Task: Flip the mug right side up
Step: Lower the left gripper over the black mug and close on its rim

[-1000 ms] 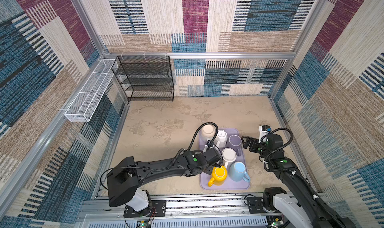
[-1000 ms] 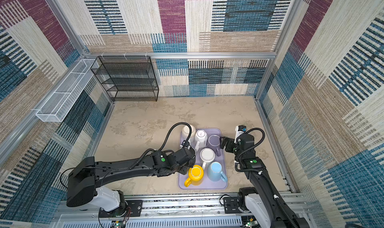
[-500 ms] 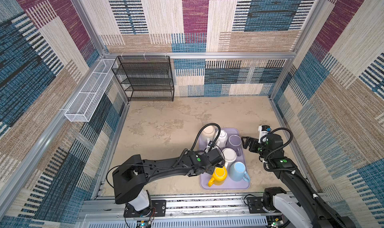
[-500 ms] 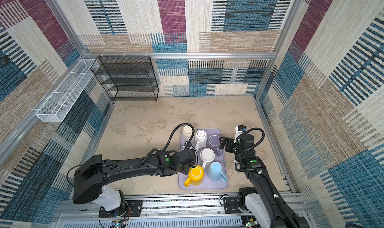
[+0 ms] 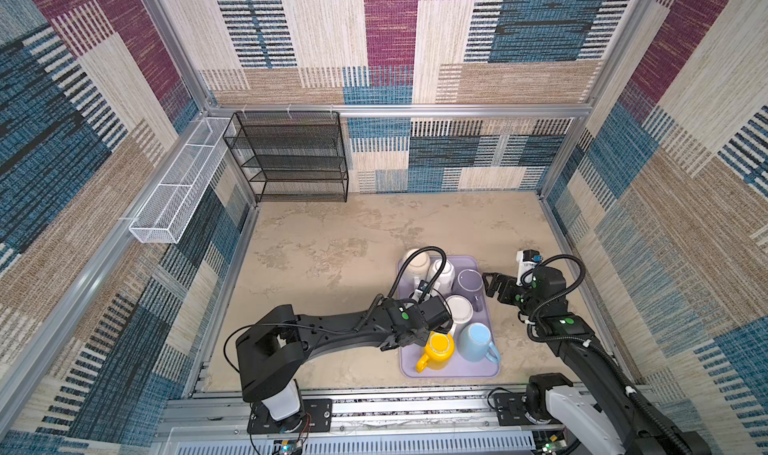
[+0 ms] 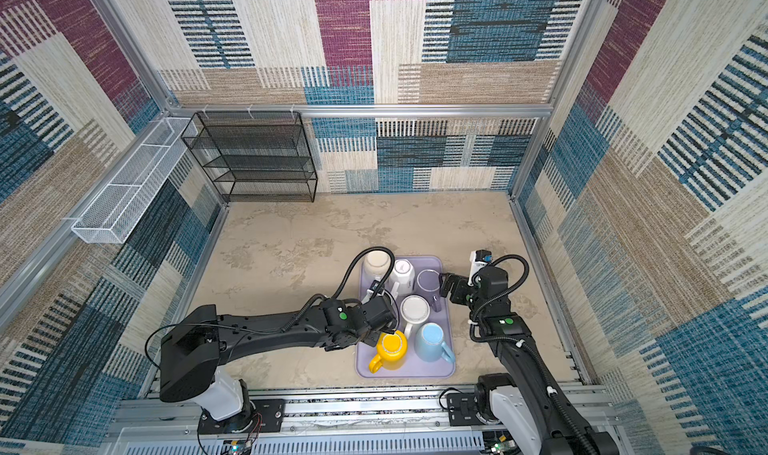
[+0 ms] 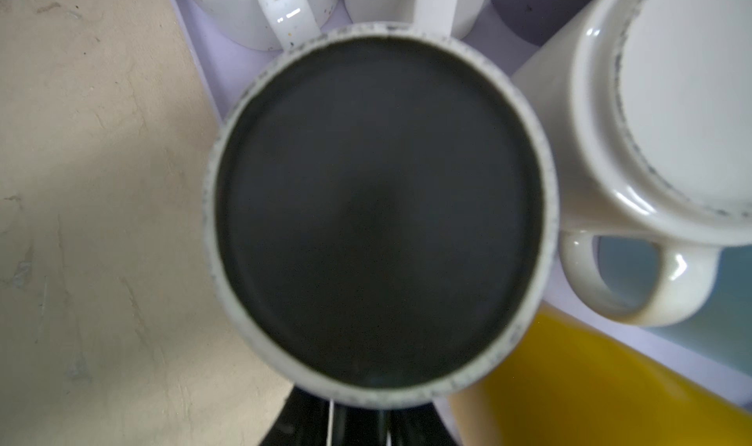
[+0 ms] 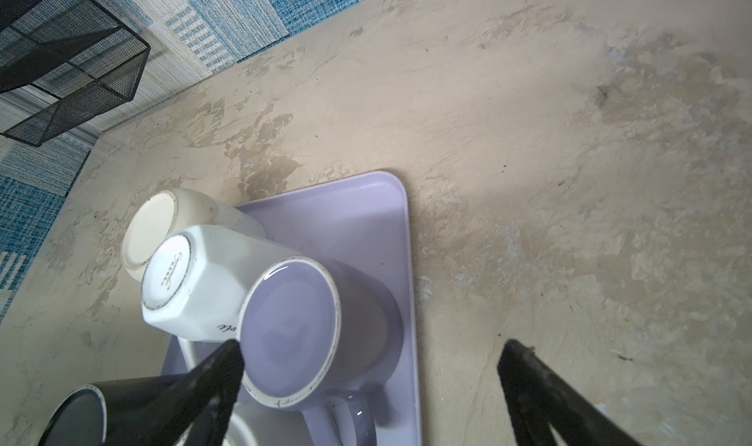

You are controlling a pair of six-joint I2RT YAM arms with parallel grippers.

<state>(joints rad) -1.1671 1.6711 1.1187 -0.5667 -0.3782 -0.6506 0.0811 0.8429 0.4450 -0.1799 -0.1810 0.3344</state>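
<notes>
Mottled beige table [image 5: 332,241], patchwork woven walls [image 5: 390,37], black mesh shelf [image 5: 291,158] far left, lavender tray [image 5: 449,372] near right crowded with mugs [image 5: 478,340], dark mug [image 7: 378,212] upside down at tray's left edge under left gripper [image 5: 440,313], grip unclear, right gripper [image 8: 370,344] spread wide by tray's right edge, holding nothing

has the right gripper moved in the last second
No. The right gripper is at the same spot by the right edge of the purple tray, jaws open.
</notes>
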